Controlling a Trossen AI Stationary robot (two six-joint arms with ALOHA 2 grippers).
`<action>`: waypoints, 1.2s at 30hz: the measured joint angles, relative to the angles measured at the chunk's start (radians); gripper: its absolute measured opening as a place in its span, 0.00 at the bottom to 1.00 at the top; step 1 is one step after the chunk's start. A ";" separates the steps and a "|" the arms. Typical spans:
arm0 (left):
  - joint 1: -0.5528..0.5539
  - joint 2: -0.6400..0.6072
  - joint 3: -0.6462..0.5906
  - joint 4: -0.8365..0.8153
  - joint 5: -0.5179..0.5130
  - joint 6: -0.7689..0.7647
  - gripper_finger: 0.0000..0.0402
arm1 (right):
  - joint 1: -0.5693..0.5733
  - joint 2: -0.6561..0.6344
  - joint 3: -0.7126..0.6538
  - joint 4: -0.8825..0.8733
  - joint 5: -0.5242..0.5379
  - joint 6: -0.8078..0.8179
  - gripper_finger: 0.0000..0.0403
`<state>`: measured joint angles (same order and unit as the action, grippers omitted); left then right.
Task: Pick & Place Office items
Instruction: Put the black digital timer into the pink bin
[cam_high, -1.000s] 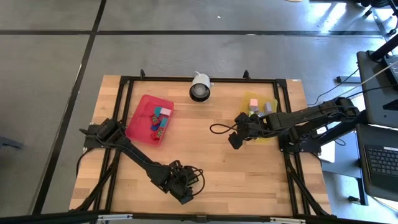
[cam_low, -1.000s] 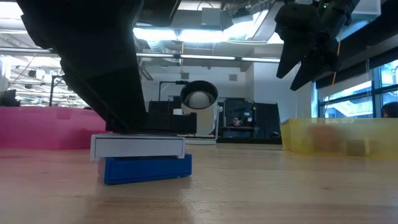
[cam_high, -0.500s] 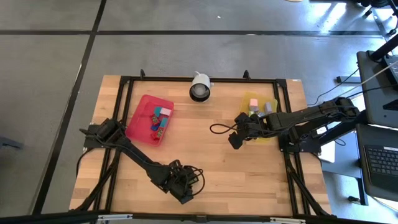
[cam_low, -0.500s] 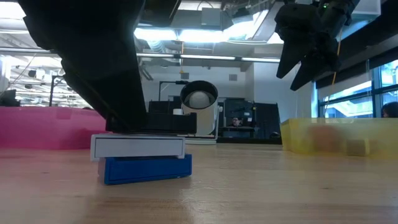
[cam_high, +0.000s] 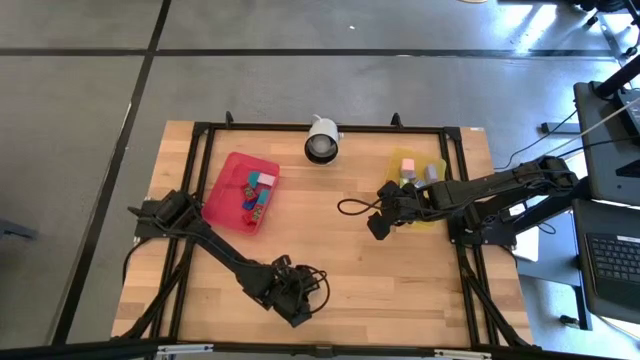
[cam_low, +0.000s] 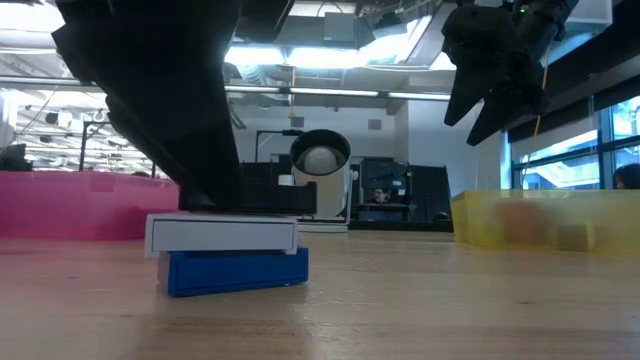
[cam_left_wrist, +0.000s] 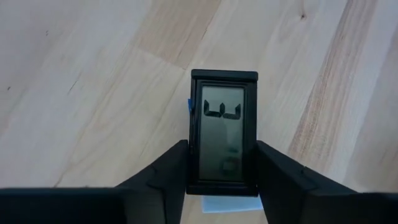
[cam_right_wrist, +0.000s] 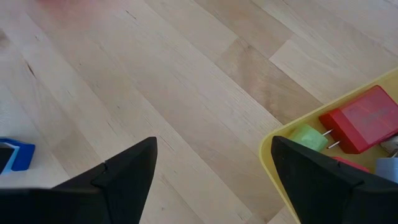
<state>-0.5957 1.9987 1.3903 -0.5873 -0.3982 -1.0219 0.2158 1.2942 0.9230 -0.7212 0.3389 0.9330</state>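
red plastic tray (cam_high: 240, 190) sits at the left of the wooden surface (cam_high: 400, 280), holding small coloured blocks (cam_high: 256, 192); near the front edge the left claw (cam_high: 297, 312) has its fingers pressed against both sides of a black, white-labelled block (cam_left_wrist: 222, 130) lying on a blue piece (cam_low: 237, 270); right claw (cam_high: 378, 225) hangs apart beside the yellow plastic tray (cam_high: 437, 165), holding nothing.
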 joint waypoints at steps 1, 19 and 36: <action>0.000 0.000 0.000 0.000 -0.002 0.005 0.37 | 0.000 0.000 0.000 0.000 0.000 0.000 0.79; 0.000 -0.150 0.000 -0.042 -0.096 0.037 0.37 | 0.000 0.000 0.000 0.005 0.000 0.000 0.79; -0.001 -0.258 0.000 -0.185 -0.223 0.027 0.39 | 0.000 0.000 0.000 0.012 0.000 0.000 0.79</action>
<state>-0.5964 1.7406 1.3899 -0.7721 -0.6207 -0.9945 0.2158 1.2945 0.9230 -0.7096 0.3389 0.9330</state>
